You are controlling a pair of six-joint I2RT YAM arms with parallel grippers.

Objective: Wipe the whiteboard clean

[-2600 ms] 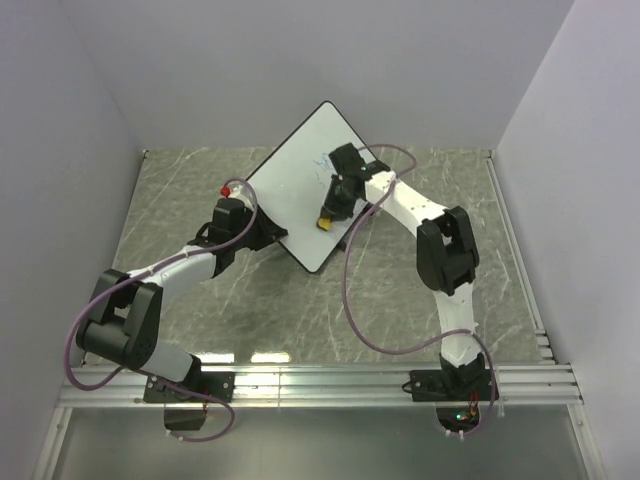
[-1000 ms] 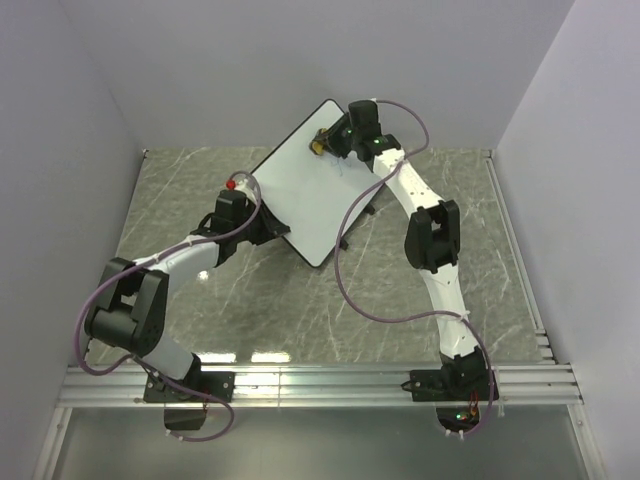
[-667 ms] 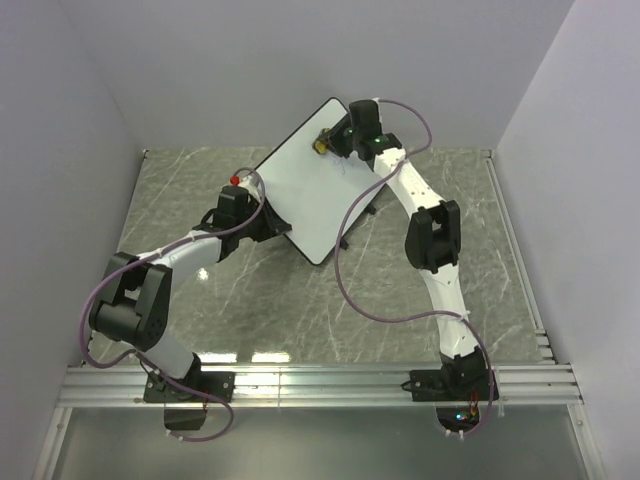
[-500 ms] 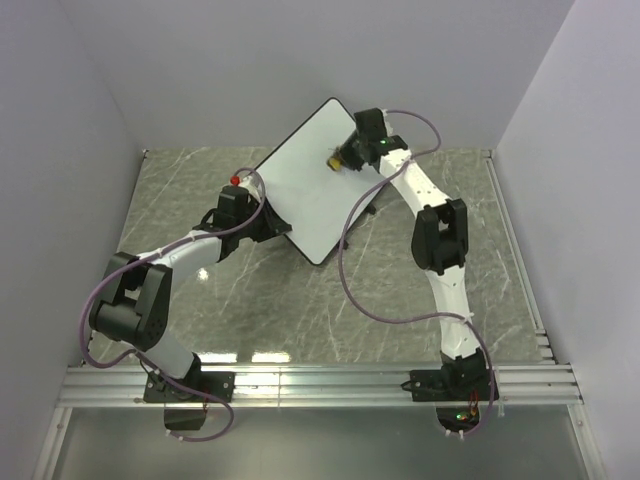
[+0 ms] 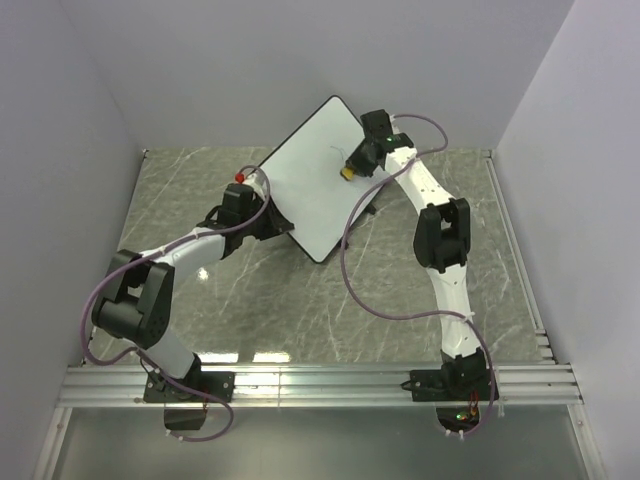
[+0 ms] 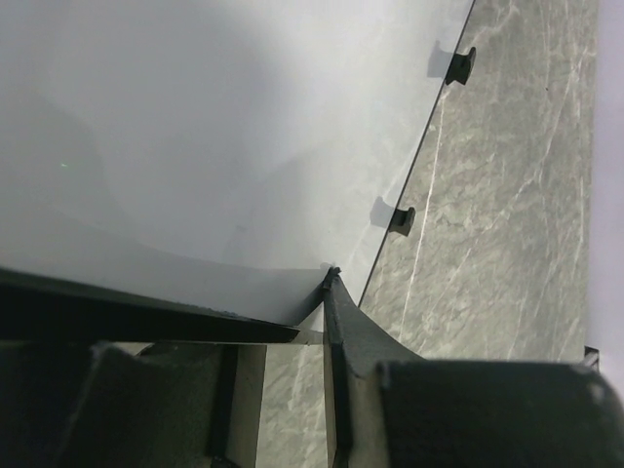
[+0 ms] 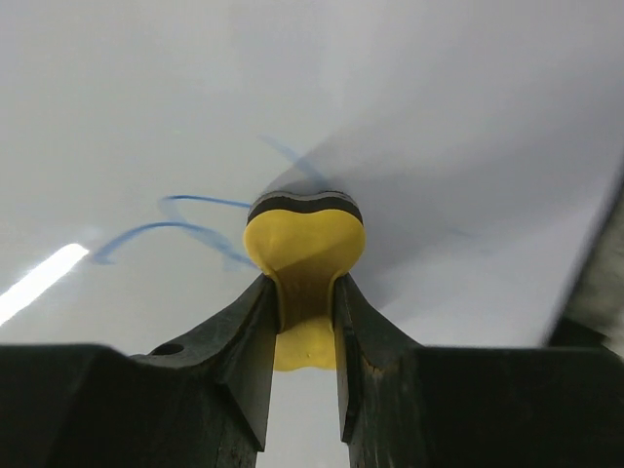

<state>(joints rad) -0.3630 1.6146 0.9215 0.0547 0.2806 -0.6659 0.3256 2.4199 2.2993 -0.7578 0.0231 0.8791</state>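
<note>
The whiteboard (image 5: 305, 180) is held tilted above the table, its top corner towards the back wall. My left gripper (image 5: 262, 218) is shut on its lower left edge; in the left wrist view the board (image 6: 224, 127) fills the upper left of the frame with its black feet showing. My right gripper (image 5: 352, 166) is shut on the yellow bone-shaped eraser (image 5: 347, 173) and presses it against the board's right part. In the right wrist view the eraser (image 7: 304, 244) sits between the fingers, its dark felt on the board (image 7: 439, 117), with blue scribbles (image 7: 185, 219) just left of it.
The grey marble table (image 5: 250, 300) lies under both arms. Grey walls close the back and sides. A metal rail (image 5: 320, 385) runs along the near edge. Purple cables hang from both arms.
My right gripper has slid the eraser from the board's top corner down and to the right. Most of the blue marks seen earlier are gone. The left gripper keeps its hold.
</note>
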